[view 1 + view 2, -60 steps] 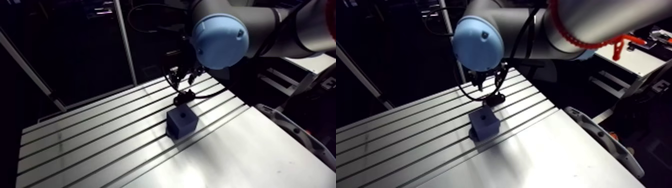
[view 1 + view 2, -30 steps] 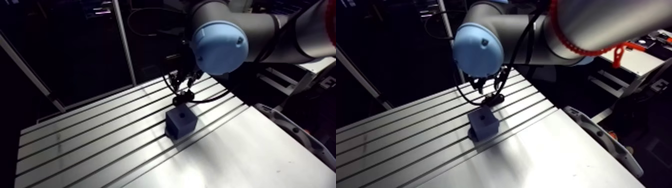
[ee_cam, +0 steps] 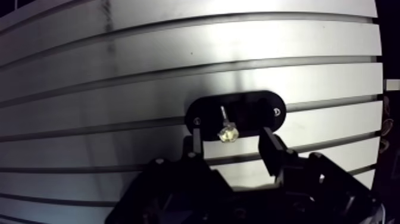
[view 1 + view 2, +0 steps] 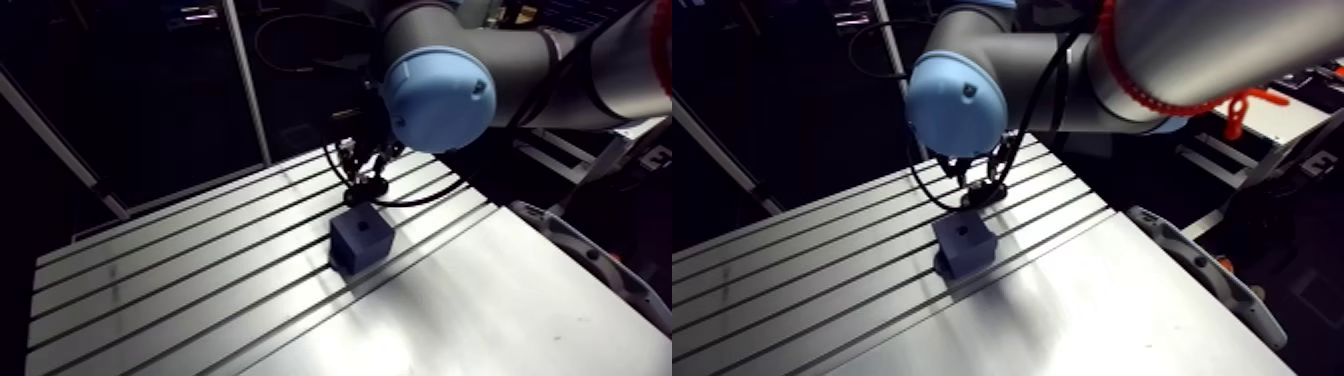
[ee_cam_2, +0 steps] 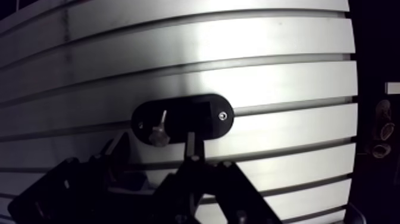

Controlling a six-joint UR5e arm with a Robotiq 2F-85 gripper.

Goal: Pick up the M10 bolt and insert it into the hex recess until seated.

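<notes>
Two fingers of the gripper (image 3: 231, 142) stand apart in the wrist view, flanking the M10 bolt (image 3: 226, 127), which sits in the black oval holder (image 3: 262, 110); no contact shows, so the pick-up looks to be in hand; next, close squarely on the head. In the arm view, centre frame, the blue block (image 4: 362, 245) lies just below the holder; its hex recess (image 4: 364, 230) looks empty.

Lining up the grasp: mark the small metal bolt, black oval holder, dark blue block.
small metal bolt (image 3: 227, 133): wrist view, bright end.
black oval holder (image 3: 256, 110): wrist view, top face.
dark blue block (image 4: 350, 252): arm view, side face.
</notes>
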